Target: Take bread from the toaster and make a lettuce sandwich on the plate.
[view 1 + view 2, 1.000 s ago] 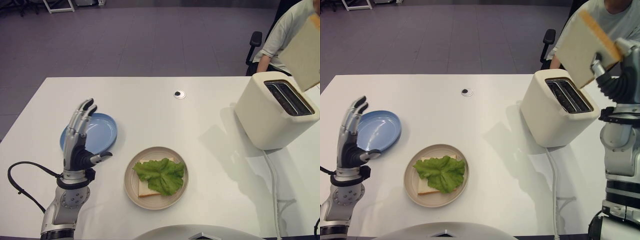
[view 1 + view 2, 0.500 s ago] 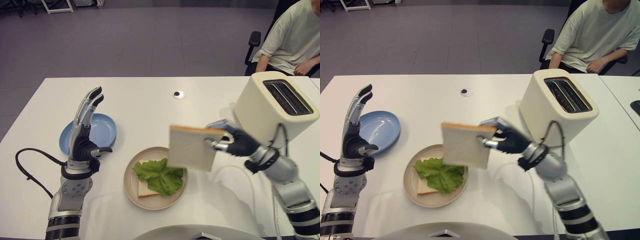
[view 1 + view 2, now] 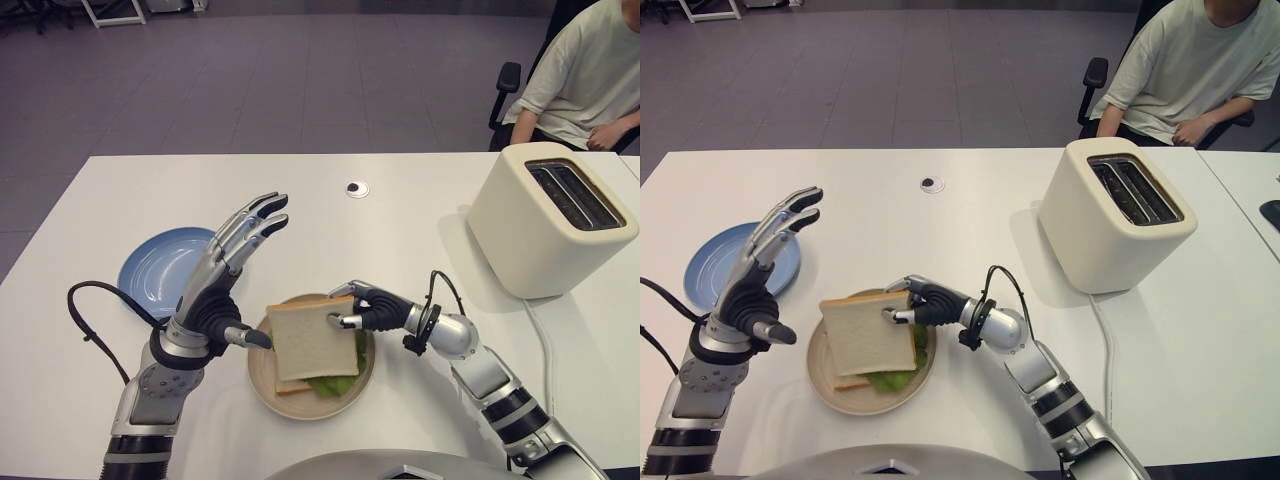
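The right hand (image 3: 370,305) is clasping a slice of bread (image 3: 312,340) by its right edge, fingers curled around it. The slice is lying slightly tilted over the lettuce (image 3: 333,384) and the lower slice (image 3: 285,386) on the tan plate (image 3: 258,372), which is sitting just below and to the left of that hand. The left hand (image 3: 225,270) is hovering at the plate's left side, fingers spread and holding nothing. A blue plate (image 3: 160,275) is lying just beyond it. The toaster (image 3: 545,230) is standing well off to the right hand's right, farther back. Everything is resting on a white table (image 3: 420,215) with a small round grommet (image 3: 358,188) beyond both hands. A grey floor (image 3: 250,80) is stretching behind it.
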Tool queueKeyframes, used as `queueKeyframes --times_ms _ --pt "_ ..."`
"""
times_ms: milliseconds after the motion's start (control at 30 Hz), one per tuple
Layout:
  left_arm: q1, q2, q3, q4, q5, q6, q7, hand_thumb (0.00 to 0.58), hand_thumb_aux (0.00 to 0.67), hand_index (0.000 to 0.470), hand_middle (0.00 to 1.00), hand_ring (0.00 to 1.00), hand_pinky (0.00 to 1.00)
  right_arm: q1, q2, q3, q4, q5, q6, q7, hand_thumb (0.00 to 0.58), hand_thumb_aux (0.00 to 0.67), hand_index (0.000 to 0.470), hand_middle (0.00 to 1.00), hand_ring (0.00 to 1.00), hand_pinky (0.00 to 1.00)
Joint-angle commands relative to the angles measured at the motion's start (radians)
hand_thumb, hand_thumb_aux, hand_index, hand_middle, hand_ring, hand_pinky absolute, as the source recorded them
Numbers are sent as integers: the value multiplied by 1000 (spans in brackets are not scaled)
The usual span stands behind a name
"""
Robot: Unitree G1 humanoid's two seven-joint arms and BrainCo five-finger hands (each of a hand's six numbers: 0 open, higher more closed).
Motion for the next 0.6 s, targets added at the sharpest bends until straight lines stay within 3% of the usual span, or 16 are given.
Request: queueKeyframes --times_ms 33,133,200,233,267,300,333,367,400,467,533,600 --pt "71 77 -108 -24 -16 45 -156 0 0 0 0 0 0 -1 -5 10 91 -84 -38 -30 580 670 470 1000 1000 1000" --pt "146 175 -142 -5 -5 83 -283 0 0 0 0 0 0 4 -15 19 131 -145 -68 -56 580 670 470 1000 1000 1000" --pt "205 252 -137 47 53 102 -351 140 87 61 0 0 0 6 -20 12 139 -160 -78 -68 580 670 470 1000 1000 1000" --pt "241 295 -136 76 92 114 -385 120 74 52 0 0 0 6 -20 9 140 -164 -81 -70 580 670 470 1000 1000 1000" --pt "274 330 -138 100 117 127 -413 152 95 66 0 0 0 6 -21 8 142 -166 -85 -71 580 670 470 1000 1000 1000" --pt "304 358 -141 118 137 142 -435 316 218 153 0 0 0 7 -20 5 143 -169 -87 -70 580 670 470 1000 1000 1000" --pt "323 375 -144 127 140 151 -444 478 389 273 0 0 0 7 -19 3 148 -174 -91 -70 580 670 470 1000 1000 1000" --pt "334 386 -146 124 131 156 -449 514 444 311 0 0 0 8 -17 1 153 -179 -95 -70 580 670 470 1000 1000 1000" --pt "342 391 -147 111 110 155 -450 541 497 348 0 0 0 7 -14 1 162 -184 -98 -71 580 670 470 1000 1000 1000" --pt "363 405 -139 59 32 145 -452 559 541 380 0 0 0 6 -10 0 173 -193 -104 -70 580 670 470 1000 1000 1000" --pt "382 415 -127 14 -54 133 -454 557 536 376 0 0 0 4 -6 -1 181 -199 -109 -71 580 670 470 1000 1000 1000" --pt "377 407 -118 18 -68 128 -449 468 376 264 0 0 0 2 -2 -1 186 -207 -113 -76 580 670 470 1000 1000 1000"
